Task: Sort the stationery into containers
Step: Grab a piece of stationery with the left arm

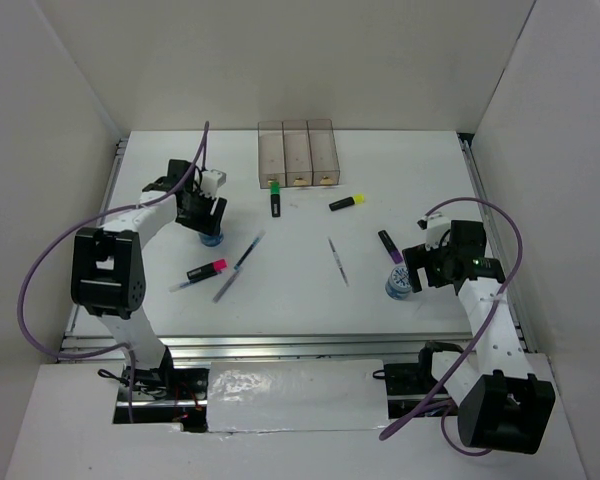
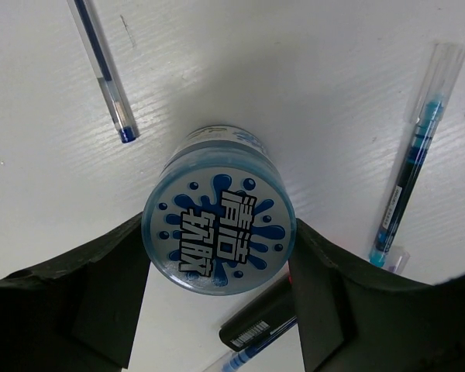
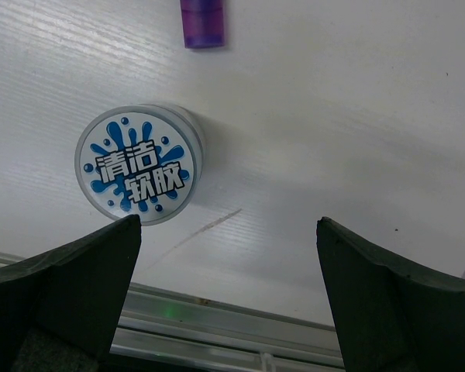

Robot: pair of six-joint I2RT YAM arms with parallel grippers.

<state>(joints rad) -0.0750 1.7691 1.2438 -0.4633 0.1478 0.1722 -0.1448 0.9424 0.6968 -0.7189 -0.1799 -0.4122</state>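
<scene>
We are mid-pickup: our left fingers clench the small round blue-white jar at the desk's left; our right fingers gape, released, beside the other jar. Next, we judge, it needs lifting toward the far clear brownish plastic boxes.

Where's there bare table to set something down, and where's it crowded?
Bare: the far-right corner beside the containers, and the near-edge strip in front of the lone pen. Crowded: around the pink highlighter, neighbouring pens and the jar in the left gripper's jaws.

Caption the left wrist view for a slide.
Left claw grips an upright blue-white jar; pens lie nearby on the table.
</scene>
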